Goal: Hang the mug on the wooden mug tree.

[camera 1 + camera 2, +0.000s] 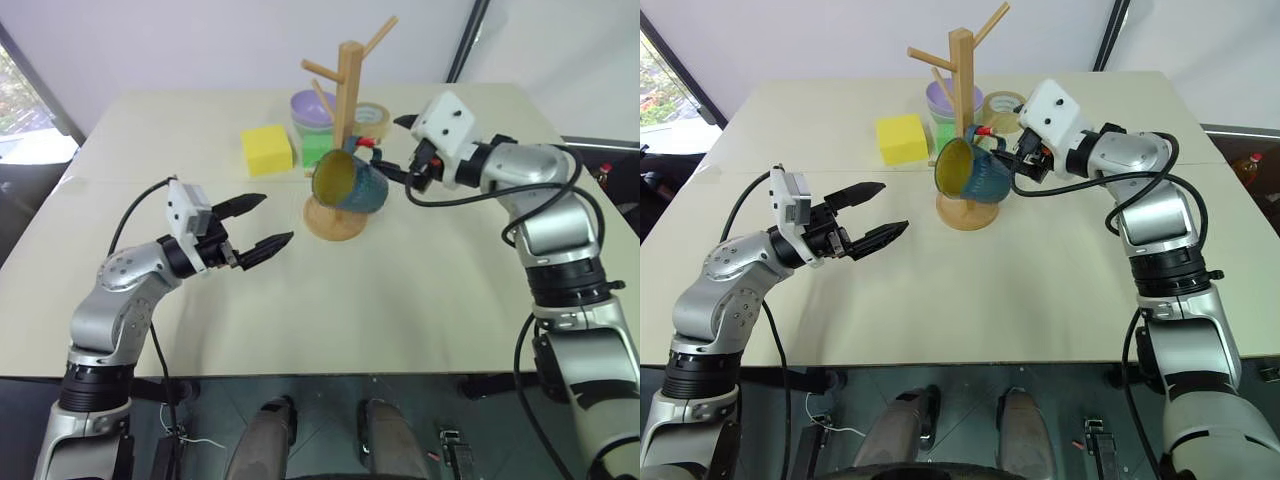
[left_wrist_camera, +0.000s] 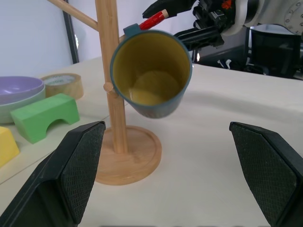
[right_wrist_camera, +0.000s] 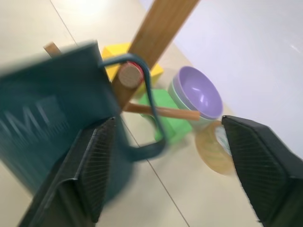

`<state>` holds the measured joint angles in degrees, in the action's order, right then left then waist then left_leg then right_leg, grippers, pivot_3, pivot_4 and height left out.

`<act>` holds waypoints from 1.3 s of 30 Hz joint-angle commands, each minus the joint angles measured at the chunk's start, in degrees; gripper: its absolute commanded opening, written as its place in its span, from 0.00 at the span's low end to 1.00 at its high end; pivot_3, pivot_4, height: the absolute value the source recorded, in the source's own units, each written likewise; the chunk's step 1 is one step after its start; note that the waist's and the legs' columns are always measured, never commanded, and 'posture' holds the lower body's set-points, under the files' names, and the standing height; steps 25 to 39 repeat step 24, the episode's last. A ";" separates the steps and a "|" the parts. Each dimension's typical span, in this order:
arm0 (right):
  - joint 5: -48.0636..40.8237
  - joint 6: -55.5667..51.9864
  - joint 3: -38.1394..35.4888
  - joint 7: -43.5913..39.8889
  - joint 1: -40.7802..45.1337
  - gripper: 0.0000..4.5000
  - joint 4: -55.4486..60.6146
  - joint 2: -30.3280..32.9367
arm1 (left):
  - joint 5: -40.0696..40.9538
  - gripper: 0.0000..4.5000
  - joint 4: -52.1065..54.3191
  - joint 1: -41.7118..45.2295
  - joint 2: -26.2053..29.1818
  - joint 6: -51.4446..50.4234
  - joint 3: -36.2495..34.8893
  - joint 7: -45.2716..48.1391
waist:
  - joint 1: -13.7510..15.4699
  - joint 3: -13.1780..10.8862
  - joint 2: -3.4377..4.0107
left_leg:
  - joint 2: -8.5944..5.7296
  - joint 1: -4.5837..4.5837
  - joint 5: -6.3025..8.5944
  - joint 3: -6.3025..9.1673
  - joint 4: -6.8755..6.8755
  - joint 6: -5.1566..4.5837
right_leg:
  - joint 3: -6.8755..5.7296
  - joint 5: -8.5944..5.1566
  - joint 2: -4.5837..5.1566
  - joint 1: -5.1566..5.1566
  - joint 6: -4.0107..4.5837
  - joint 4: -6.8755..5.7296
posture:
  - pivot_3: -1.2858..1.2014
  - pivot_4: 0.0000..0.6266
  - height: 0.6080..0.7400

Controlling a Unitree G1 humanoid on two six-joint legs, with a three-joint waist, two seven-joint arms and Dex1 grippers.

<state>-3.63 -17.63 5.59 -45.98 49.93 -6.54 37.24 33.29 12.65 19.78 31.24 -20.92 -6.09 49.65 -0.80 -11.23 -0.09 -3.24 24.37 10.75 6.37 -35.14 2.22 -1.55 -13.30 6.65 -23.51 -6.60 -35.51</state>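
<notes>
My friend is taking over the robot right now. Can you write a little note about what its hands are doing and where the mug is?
Left hand: open, holding nothing, hovering over the table left of the tall light-wood mug tree.
Right hand: open, fingers spread either side of the mug's handle, not gripping.
The teal-blue ceramic mug with yellow inside: hanging tilted by its loop handle on the red-tipped peg, off the table.
Done: mug looks hung and let go.
Left: draw the right hand back gently without bumping the handle, and check the mug settles.
</notes>
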 commanded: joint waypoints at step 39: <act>-16.04 7.25 -19.23 8.57 -32.49 0.77 3.91 -14.93 | -8.74 1.00 -10.58 -15.36 -7.95 11.19 -11.50 -20.22 | 0.18 0.03 -0.03 | 0.11 -0.41 0.01 -0.05 -0.04 0.02 | 0.19 -0.06 -0.06 0.19 0.24 -0.28 | 0.52 0.24 1.00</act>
